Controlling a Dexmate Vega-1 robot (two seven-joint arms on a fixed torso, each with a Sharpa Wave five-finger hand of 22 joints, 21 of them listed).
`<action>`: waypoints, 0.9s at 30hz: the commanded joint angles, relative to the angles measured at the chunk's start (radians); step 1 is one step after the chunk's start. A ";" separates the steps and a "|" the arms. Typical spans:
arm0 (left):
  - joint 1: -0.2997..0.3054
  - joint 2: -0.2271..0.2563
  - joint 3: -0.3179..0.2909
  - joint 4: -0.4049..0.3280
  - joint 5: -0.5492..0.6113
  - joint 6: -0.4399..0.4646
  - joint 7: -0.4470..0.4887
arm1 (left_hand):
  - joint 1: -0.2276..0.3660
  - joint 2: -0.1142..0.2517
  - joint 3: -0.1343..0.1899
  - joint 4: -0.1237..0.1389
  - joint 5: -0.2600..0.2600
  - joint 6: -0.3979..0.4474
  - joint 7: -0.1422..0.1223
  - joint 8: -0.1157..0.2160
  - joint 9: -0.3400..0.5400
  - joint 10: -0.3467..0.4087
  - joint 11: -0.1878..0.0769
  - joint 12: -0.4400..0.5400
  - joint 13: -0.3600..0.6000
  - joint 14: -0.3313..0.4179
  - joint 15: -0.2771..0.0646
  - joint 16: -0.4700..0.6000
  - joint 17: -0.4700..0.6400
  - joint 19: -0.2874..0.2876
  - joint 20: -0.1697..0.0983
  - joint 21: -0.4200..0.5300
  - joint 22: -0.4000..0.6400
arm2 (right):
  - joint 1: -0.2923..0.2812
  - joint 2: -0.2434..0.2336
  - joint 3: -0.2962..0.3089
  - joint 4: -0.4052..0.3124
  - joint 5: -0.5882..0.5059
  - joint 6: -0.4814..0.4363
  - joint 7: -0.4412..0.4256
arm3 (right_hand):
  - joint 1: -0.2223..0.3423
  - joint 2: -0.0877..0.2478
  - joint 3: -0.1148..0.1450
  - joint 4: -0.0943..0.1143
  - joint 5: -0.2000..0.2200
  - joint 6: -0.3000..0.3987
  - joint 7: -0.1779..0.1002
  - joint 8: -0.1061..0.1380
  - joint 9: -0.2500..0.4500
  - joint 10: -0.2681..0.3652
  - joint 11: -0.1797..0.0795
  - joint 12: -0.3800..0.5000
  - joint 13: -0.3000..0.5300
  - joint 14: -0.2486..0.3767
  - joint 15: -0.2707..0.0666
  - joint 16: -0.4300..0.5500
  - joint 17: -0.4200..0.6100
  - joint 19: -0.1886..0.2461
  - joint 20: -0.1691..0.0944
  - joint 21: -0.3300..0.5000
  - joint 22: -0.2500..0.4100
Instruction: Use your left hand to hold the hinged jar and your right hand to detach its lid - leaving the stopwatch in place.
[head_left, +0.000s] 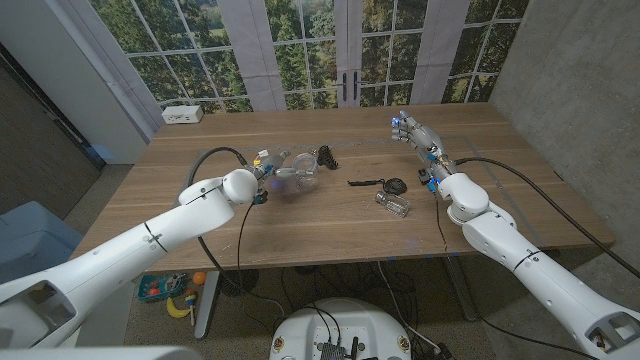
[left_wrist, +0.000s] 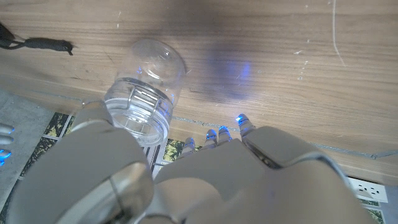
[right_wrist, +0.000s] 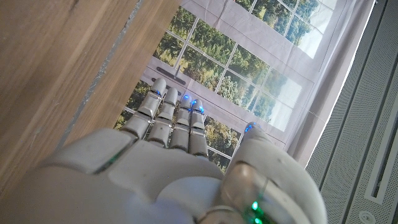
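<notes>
left hand: fingers around hinged jar, lying on tabletop
right hand: fingers straight, apart, empty, far right
stopwatch: near centre

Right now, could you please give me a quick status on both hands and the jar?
Left hand at the jar, grip unclear. Right hand open, held apart. Stopwatch lies between right hand and jar.

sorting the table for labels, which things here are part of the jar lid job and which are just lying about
Job: hinged jar, left hand at the jar, right hand raised and open, stopwatch (to stay put).

Lying about: small glass bottle, black clip, white power strip.
</notes>
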 joint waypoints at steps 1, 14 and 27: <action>0.131 0.018 -0.134 0.013 -0.110 -0.235 0.106 | -0.021 0.002 -0.012 0.007 0.009 -0.490 -0.025 0.009 0.002 -0.388 0.001 0.000 -0.003 -0.298 0.003 0.010 0.004 -0.371 0.006 0.002 0.002 | 0.002 0.003 -0.005 0.003 -0.004 0.007 0.001 | -0.009 0.000 0.002 -0.008 -0.001 -0.005 -0.004 -0.001 0.003 -0.002 0.003 0.005 -0.002 -0.006 0.000 0.009 -0.001 0.002 0.007 -0.004 0.004; 0.275 -0.046 -0.243 0.130 -0.172 -0.657 0.225 | -0.139 0.019 -0.061 0.072 0.018 -0.357 -0.097 0.052 -0.006 -0.325 -0.064 0.039 -0.039 -0.235 -0.061 0.039 -0.005 -0.284 -0.001 0.046 0.000 | 0.006 0.000 -0.012 0.011 0.002 0.014 0.029 | -0.023 -0.004 0.000 -0.012 -0.003 -0.009 -0.003 0.001 0.002 -0.017 0.005 0.003 -0.011 -0.022 0.001 0.006 -0.010 0.002 0.002 -0.011 0.004; 0.310 -0.149 -0.289 0.289 -0.273 -0.968 0.182 | -0.278 0.072 -0.116 0.140 0.044 -0.089 -0.118 0.083 -0.021 -0.144 -0.181 0.058 -0.100 -0.106 -0.145 0.036 -0.034 -0.050 -0.176 0.094 -0.014 | 0.023 0.003 -0.014 0.051 0.053 0.044 0.107 | -0.127 0.034 -0.006 0.039 -0.013 -0.026 -0.024 -0.001 -0.002 -0.065 -0.023 0.000 -0.048 -0.098 -0.047 -0.004 -0.038 -0.031 -0.062 -0.049 0.002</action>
